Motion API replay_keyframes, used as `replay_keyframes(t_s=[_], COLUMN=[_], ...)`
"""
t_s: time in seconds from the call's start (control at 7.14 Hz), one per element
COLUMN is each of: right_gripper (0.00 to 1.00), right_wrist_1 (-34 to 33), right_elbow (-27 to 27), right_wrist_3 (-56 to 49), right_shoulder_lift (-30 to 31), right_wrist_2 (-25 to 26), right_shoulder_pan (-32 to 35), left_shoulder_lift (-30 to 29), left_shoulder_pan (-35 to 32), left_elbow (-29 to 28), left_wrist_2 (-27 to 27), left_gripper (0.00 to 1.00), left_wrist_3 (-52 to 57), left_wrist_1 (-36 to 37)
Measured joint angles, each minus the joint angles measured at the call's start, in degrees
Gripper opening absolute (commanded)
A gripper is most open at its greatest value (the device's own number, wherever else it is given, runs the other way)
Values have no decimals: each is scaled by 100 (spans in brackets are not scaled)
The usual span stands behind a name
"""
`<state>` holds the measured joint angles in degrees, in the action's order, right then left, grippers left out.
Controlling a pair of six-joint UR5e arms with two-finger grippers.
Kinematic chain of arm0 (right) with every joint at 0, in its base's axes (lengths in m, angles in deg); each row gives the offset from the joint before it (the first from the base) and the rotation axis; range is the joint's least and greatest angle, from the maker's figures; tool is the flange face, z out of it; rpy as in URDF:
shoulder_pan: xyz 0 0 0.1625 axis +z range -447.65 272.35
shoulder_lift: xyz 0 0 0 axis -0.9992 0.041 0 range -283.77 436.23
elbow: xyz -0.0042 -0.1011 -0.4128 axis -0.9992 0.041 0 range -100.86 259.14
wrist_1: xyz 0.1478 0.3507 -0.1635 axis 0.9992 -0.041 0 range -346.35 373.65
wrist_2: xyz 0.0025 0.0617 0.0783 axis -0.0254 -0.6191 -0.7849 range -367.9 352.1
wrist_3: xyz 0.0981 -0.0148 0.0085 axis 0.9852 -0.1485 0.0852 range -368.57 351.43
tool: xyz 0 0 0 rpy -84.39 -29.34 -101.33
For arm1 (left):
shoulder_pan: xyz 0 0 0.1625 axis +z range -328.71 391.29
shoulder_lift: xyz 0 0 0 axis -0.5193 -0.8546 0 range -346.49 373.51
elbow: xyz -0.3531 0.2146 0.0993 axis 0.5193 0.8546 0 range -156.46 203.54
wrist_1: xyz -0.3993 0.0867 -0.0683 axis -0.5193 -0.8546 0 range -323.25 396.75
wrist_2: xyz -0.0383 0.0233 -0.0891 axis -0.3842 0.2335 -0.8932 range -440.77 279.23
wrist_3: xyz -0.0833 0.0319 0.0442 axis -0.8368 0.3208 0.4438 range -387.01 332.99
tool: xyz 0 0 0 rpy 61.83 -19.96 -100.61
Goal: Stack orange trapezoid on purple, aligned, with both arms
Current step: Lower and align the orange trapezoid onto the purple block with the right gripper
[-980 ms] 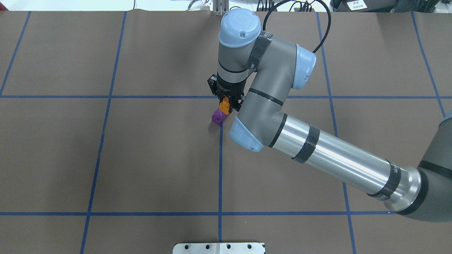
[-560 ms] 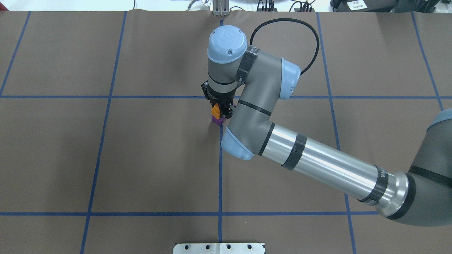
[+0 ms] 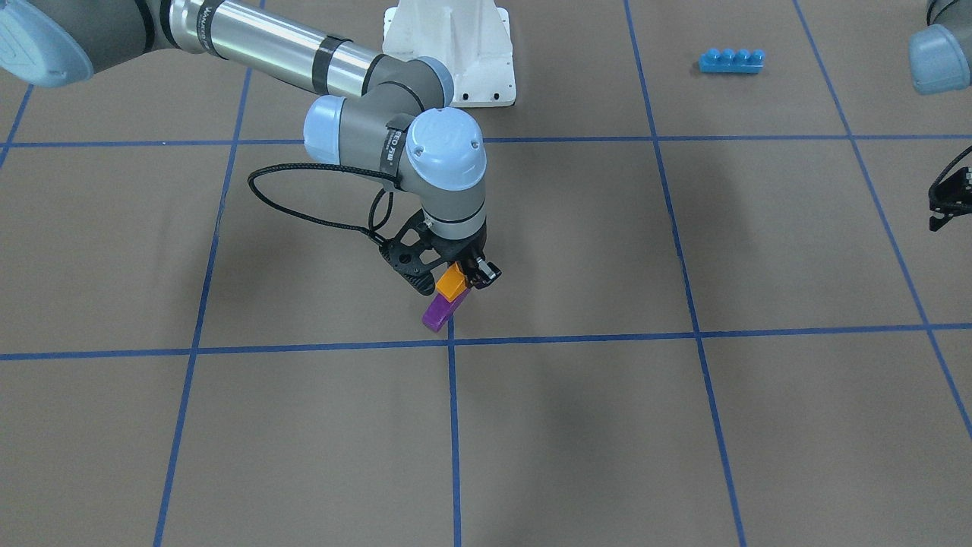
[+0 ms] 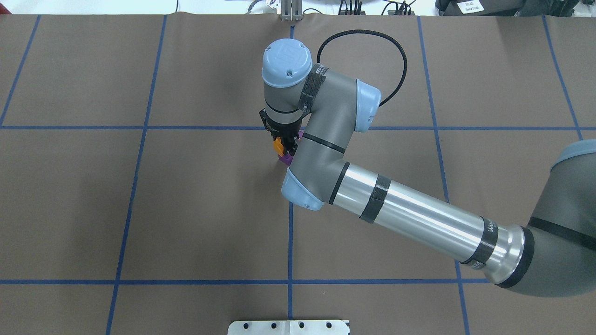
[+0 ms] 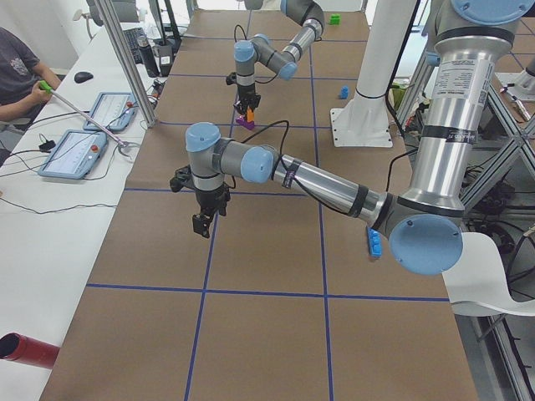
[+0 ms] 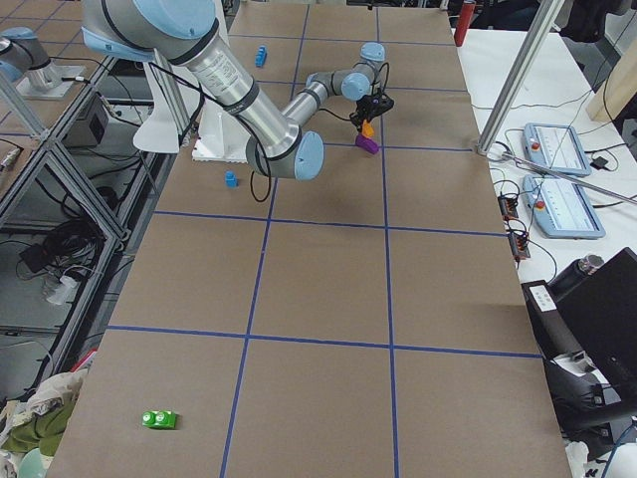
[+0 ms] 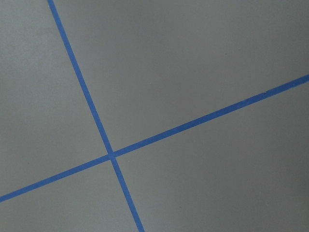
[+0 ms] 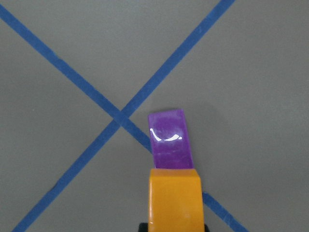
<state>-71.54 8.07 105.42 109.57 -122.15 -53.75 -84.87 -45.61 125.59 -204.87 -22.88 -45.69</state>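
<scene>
Right end effector (image 3: 458,279) clenched on the orange (image 3: 452,282), mid-frame in the front view, right over the purple (image 3: 437,311). Touching or not, can't tell. Purple sits on the counter (image 3: 683,425), just above the tape cross (image 3: 451,341). Left end effector (image 3: 949,203) at the right edge: open, empty.

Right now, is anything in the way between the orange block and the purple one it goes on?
Nothing visible. The right gripper holds the orange trapezoid close over the purple, with only bare table around them; the blue block lies far off.
</scene>
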Motion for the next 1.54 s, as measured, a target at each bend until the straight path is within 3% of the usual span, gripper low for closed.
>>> replay_keyframes(t_s=[1.54], right_gripper=[0], right_wrist_1=[-229], right_elbow=[-139], right_wrist_3=[-3], right_shoulder_lift=[90], right_wrist_2=[-23], right_shoulder_pan=[-1], left_shoulder_lift=[-6], left_shoulder_pan=[0], left_elbow=[17], left_wrist_2=[-167], left_gripper=[100], left_wrist_3=[-9], left_wrist_1=[-9])
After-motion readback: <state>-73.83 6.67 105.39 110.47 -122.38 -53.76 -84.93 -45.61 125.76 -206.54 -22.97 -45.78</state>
